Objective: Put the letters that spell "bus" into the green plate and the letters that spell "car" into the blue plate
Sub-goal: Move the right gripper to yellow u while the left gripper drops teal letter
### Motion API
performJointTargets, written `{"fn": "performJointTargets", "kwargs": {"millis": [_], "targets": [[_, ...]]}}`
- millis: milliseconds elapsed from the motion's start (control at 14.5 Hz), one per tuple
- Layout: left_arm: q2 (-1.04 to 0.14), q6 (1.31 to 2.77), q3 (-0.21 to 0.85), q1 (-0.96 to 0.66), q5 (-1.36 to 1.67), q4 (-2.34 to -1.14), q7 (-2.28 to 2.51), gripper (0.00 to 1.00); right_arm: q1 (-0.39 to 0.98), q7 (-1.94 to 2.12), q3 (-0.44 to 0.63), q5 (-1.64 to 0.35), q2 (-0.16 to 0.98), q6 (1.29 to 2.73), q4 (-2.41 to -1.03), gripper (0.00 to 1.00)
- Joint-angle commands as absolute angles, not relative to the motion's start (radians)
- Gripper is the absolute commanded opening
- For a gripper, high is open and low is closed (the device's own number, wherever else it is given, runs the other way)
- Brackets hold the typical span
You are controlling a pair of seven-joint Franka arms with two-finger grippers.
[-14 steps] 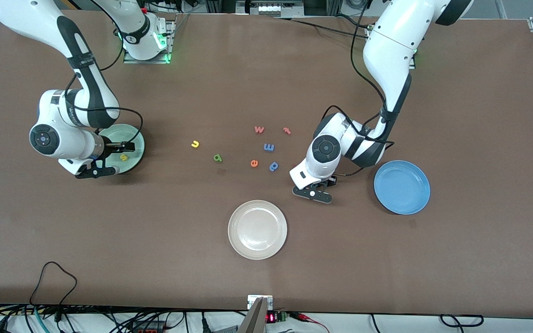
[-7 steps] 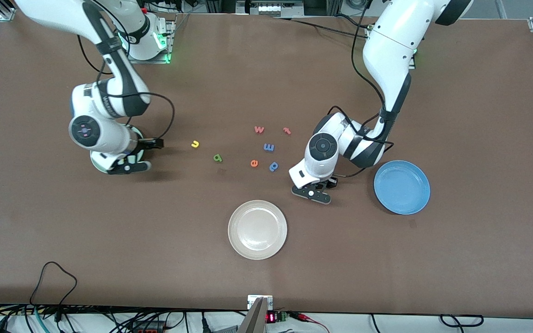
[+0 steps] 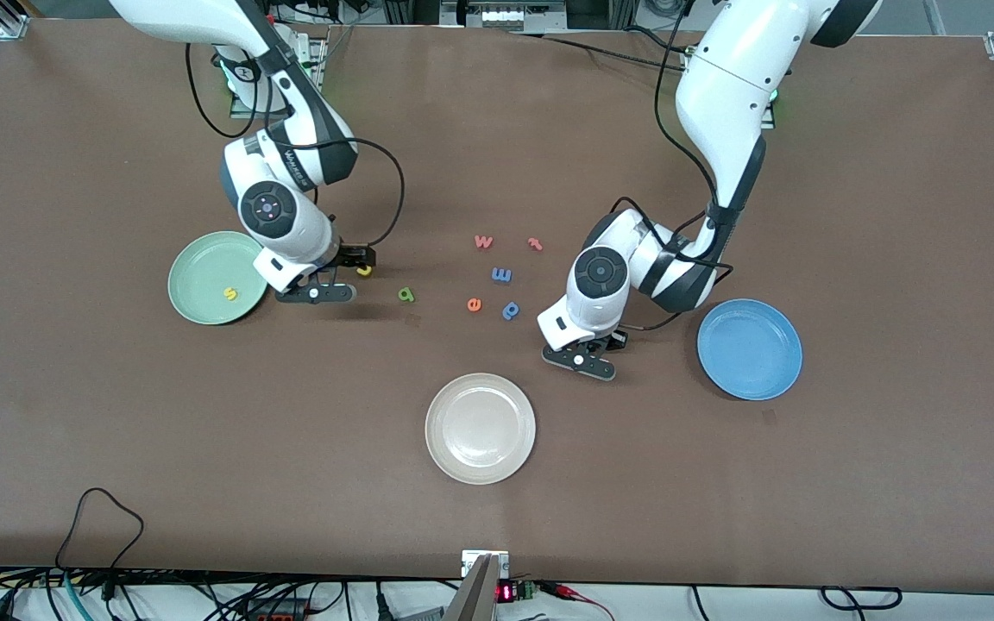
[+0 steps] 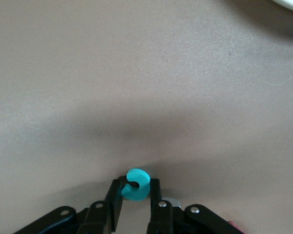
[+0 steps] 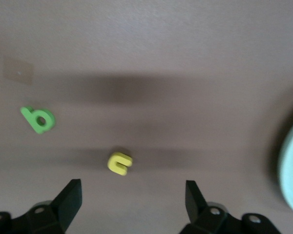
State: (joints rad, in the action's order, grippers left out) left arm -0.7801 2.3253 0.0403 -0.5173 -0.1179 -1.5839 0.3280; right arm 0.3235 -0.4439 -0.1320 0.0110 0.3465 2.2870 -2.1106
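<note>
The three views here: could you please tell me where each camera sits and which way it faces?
Front view: high across the table, facing both arms' bases; shows the green plate, blue plate, white plate and scattered letters.
Left wrist view: on the left arm's wrist, looking down past the left gripper, shut on the teal c.
Right wrist view: on the right arm's wrist, looking down past the open right gripper at the yellow u and green b.
Shared: front and right wrist views both show u, b and the green plate's rim.
</note>
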Motion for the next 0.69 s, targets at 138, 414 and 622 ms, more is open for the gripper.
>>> {"fn": "performJointTargets", "kwargs": {"millis": [138,414,622], "targets": [[-0.79,2.313,0.022,-0.511,-0.138,-1.56,0.325,0.11,0.324,-0.503,-0.124,0.011,0.397,2.349,-2.114,0.72],[-0.72,2.056,0.011,-0.46,-0.14,-1.533,0.324,0.07,0.328,-0.6,-0.124,0.009,0.416,2.353,-2.117,0.72],[-0.689,1.794,0.011,-0.405,-0.141,-1.482,0.299,0.05,0.342,-0.646,-0.124,0.009,0.419,2.353,-2.121,0.72]]}}
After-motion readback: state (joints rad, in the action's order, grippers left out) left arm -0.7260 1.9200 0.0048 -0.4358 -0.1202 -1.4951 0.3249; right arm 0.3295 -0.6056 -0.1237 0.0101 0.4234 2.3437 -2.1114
